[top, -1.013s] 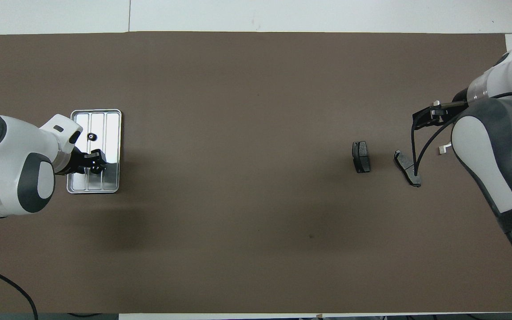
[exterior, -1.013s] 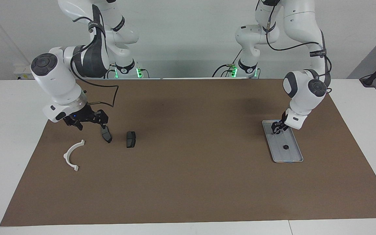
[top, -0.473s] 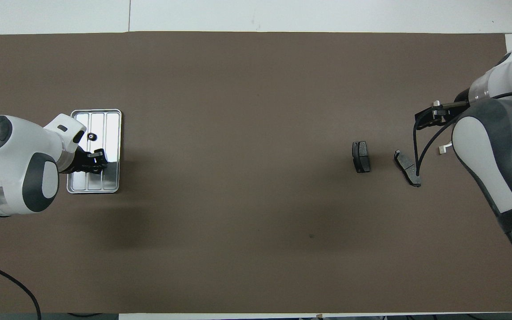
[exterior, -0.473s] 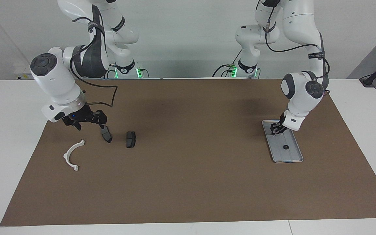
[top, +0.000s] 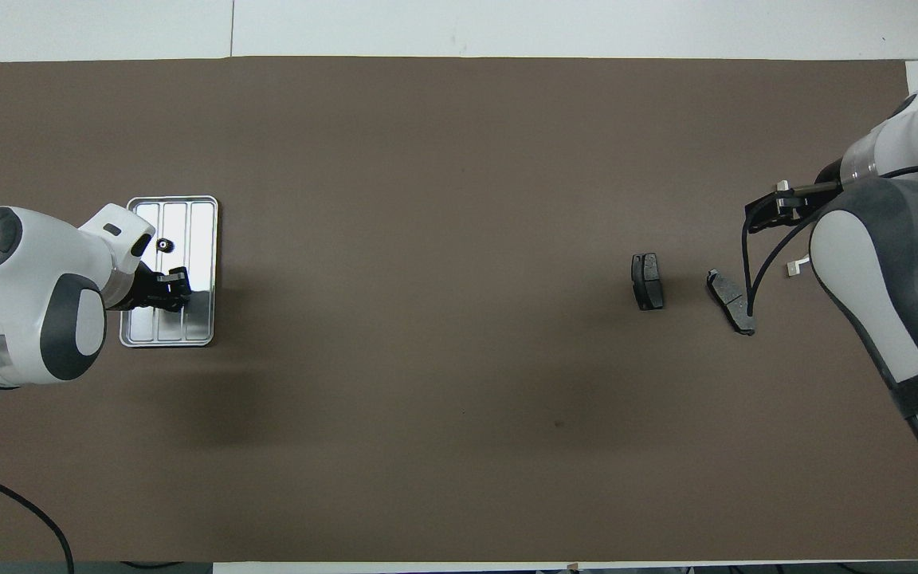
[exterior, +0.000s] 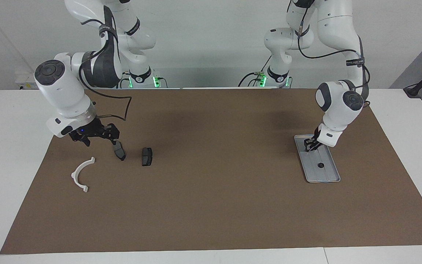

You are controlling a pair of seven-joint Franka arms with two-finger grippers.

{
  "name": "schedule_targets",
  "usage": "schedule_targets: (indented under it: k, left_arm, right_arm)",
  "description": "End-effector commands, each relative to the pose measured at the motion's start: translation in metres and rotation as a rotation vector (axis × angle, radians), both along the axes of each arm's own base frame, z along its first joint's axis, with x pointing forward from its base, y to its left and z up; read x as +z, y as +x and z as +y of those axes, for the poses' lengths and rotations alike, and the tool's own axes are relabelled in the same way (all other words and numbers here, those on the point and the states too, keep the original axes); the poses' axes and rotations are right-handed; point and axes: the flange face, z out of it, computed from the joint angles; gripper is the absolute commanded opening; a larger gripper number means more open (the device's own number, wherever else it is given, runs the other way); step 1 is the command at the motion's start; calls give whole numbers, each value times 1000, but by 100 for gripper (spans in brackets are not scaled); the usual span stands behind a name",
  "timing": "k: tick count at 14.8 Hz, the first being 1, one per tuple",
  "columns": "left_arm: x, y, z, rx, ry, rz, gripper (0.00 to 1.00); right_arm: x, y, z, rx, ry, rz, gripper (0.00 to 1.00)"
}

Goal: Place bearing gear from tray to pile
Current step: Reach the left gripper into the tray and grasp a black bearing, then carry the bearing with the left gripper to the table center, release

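The bearing gear (exterior: 320,165) lies in the tray (exterior: 331,178) at the left arm's end of the tabletop (exterior: 211,205). The left tool (exterior: 309,144) sits low over the tray's robot-side end; its finger state cannot be told. The right tool (exterior: 95,136) hangs open over the pile (exterior: 120,153).

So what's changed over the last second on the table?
The left arm's wrist shifted slightly toward the table's middle, with the left gripper low over the nearer end of the tray. I cannot tell whether it took hold of anything. The gear on the tray, the two dark pads, the white half-ring and the right gripper, jaws open, stayed put.
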Motion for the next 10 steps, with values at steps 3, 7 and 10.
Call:
schedule_targets:
  k: [3,7,10]
  left_arm:
    - [-6,-5,-1,5,15,13,33]
    - [-7,-6,-1,2,15,16,31]
    - [-8,-8,0,0,14,19,25]
  right_arm:
    - [2,-1,0,0,-10,-13,100]
    - [1,-2,-1,-3,-10,-10,100]
    - [1,-2,-3,-1,-9,-12,100]
